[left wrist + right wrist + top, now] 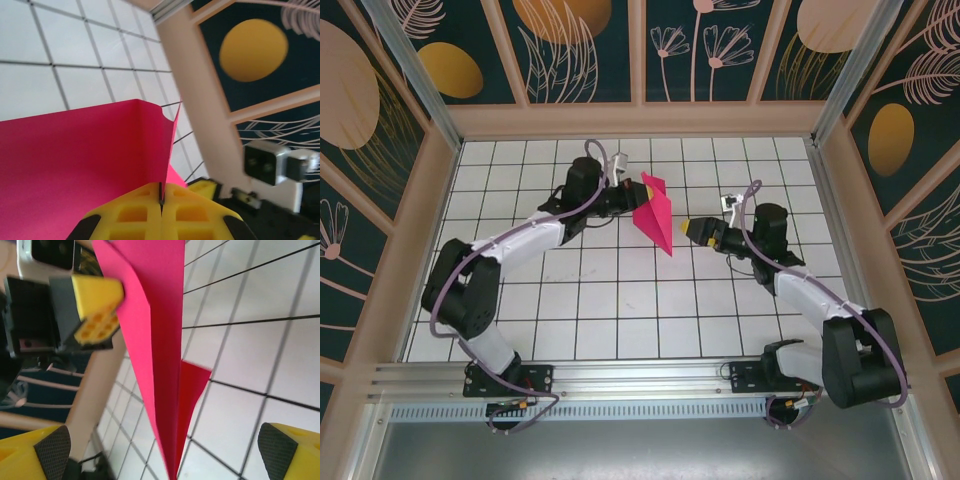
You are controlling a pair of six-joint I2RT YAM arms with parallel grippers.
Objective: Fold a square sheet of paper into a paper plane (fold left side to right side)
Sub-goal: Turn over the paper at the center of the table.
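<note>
the left pincer (161, 200) was clamped tight on an edge of the folded pink paper plane (655, 213), holding it on edge over the white tiled surface (620, 300). the right pincer (695, 228) was spread wide, gripping nothing, near the plane's pointed end.

The folded magenta-pink paper sheet (656, 214), creased and tapered to a point, is held upright over the white tiled table (620, 300).

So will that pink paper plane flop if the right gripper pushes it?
Likely yes: the paper plane is thin and pinched at one edge by the left gripper. Its creases probably stiffen it lengthwise, but the loose flap would bend. It looks light and easily crumpled.
</note>
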